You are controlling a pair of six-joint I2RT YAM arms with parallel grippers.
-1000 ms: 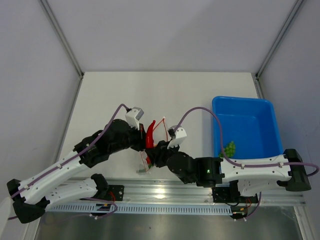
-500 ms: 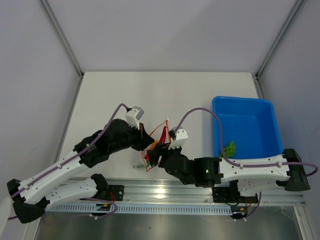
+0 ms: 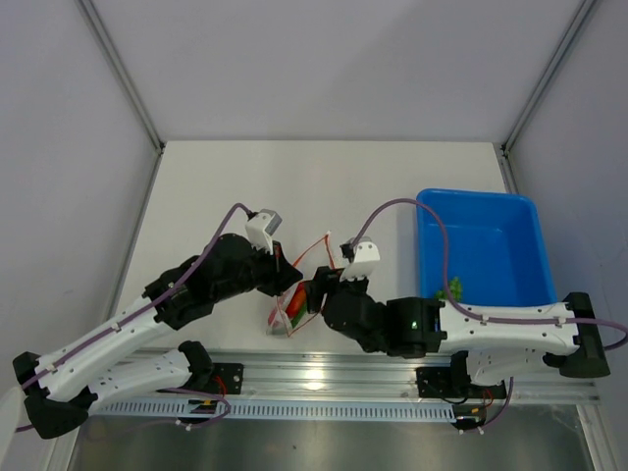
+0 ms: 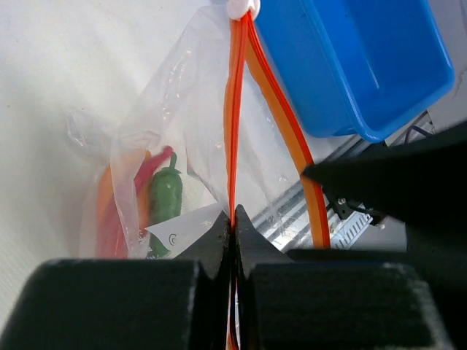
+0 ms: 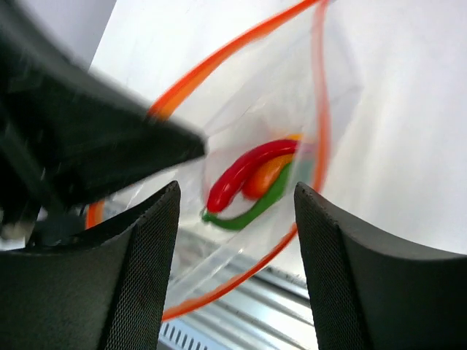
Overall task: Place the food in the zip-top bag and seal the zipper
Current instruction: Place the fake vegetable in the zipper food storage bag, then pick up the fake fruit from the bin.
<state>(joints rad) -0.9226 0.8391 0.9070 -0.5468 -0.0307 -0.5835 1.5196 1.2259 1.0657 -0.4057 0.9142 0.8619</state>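
The zip-top bag hangs by its mouth near the table's front edge. My left gripper is shut on one side of the orange-red zipper, and the mouth gapes open. Inside lie a red pepper piece, an orange carrot-like piece and a green pepper piece. Just to the right of the mouth, my right gripper is open and holds nothing. In the right wrist view its fingers frame the food in the bag. A bunch of green grapes lies in the blue tray.
The blue tray stands at the right of the table, close to the right arm. The metal rail with the arm bases runs along the near edge, just below the bag.
The red pepper piece, held upright over the bag a second ago, now lies inside it. My right gripper has opened and drawn back slightly to the right. The left gripper still holds the zipper.
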